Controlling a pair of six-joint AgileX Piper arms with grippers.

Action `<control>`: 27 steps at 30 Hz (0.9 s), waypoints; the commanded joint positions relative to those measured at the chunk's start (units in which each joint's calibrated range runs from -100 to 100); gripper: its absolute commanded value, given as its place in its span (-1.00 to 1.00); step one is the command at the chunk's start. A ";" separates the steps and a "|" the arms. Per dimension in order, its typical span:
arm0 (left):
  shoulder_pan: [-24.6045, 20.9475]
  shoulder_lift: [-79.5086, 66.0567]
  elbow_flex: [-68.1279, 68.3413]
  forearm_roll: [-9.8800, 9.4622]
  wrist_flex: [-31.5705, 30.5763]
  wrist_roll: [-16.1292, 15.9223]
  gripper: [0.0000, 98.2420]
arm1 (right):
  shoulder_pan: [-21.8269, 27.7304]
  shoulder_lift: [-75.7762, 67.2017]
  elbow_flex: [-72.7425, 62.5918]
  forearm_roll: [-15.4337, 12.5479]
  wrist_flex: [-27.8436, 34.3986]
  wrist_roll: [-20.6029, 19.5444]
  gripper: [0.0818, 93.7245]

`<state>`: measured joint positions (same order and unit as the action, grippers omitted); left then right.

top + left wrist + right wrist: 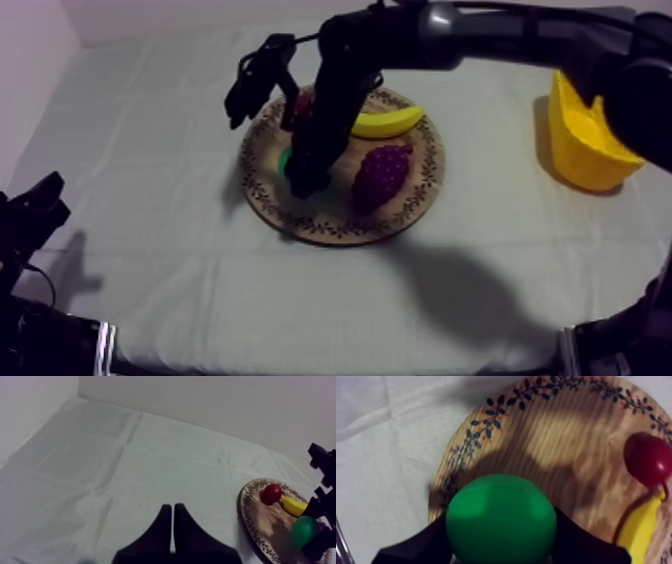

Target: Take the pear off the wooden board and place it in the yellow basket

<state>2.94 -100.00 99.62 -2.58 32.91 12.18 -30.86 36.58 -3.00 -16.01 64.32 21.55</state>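
Top: right gripper is down at the board's left part, right at the pear. Basket sits well right of the board.

Left wrist: left gripper is pressed together over the desk, beside the board.

Right wrist: right gripper is pinching the pear over the board. It looks round from here, so I can't tell its long axis.

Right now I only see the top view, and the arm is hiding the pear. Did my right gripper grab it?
Observer: Yes. In the right wrist view the right gripper is shut on the pear, with the wooden board beneath.
Operator: And what's my left gripper doing?
Observer: In the left wrist view the left gripper is shut on nothing, a narrow wedge over the cloth, beside the board.
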 commanded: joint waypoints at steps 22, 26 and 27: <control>-0.01 0.00 0.05 0.01 -0.01 0.01 -1.00 | 13.85 -33.63 2.07 0.68 6.52 -6.26 -0.23; -0.01 0.00 0.05 0.01 -0.01 0.01 -1.00 | 18.33 -35.42 2.10 1.04 5.99 -7.46 -0.22; -0.01 0.00 0.05 0.01 -0.01 0.01 -1.00 | 19.49 -35.64 2.28 1.23 5.58 -7.71 -0.21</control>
<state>2.94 -100.00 99.62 -2.58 32.91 12.18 -14.29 0.94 -0.99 -14.97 70.80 14.10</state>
